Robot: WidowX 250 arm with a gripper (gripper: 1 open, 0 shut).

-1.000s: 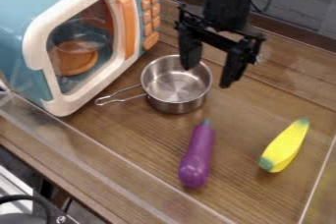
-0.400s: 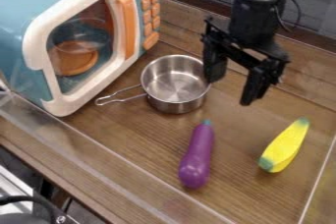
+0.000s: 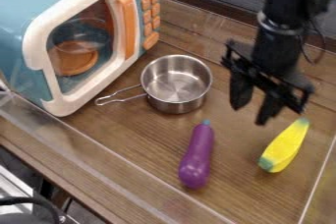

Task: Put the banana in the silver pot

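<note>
- Camera view: gripper [image 3: 266,109] points straight down, just above and beside the green-tipped end of the banana [image 3: 285,145], on the side toward the silver pot [image 3: 176,82]. Jaws are apart with nothing between them; no contact with the banana that I can see.
- Banana lies flat on the bench [image 3: 118,135], well to the right of the silver pot, not in it. The purple eggplant [image 3: 197,153] sits between the two, nearer the front edge.
- Step in hand, as I read it: line up over the banana for the pick.
- To do it well: shift the gripper further from the pot until it is centred over the banana's middle, not the tip. Set the jaws across the short width so the curve doesn't roll out. Descend fully before closing.
- Risk: smooth plastic on a glossy bench, so an off-centre pinch may squirt it toward the bench edge.
- Containers: the silver pot looks empty, wire handle pointing toward the toy microwave [image 3: 77,33]. Behind the microwave's door sits an orange bowl [image 3: 79,55]; its contents are not discernible.
</note>
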